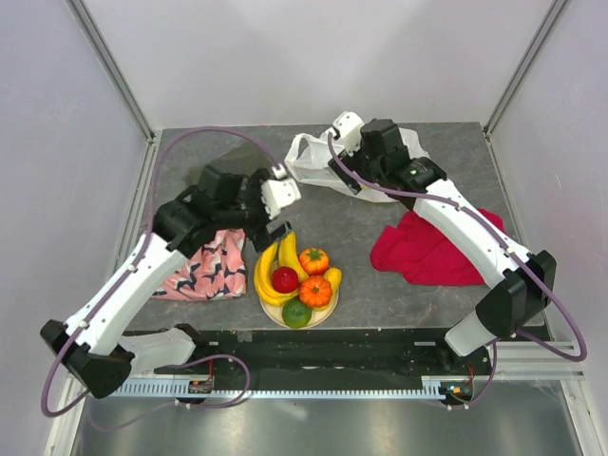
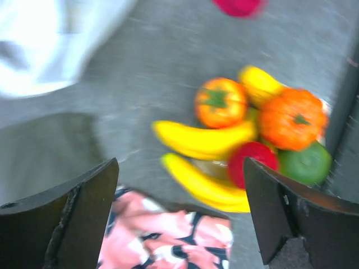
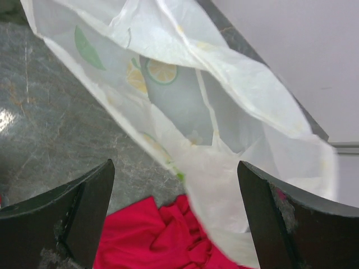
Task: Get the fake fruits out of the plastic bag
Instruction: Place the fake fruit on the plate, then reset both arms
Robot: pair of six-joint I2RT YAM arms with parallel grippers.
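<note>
1. Top external: fruits (image 1: 296, 277) piled on plate (image 1: 321, 315); bag (image 1: 313, 163) lies well behind.
2. Gaping wide, empty: left gripper (image 2: 180, 162), right gripper (image 3: 176, 165).
3. Lift left clear without toppling fruits; then search bag.

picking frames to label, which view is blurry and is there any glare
Left wrist view is blurred: the fake fruits and pink cloth look smeared. Right wrist view is sharp on the plastic bag, with a glare patch on the table at the left edge. Top external view is sharp and evenly lit.
</note>
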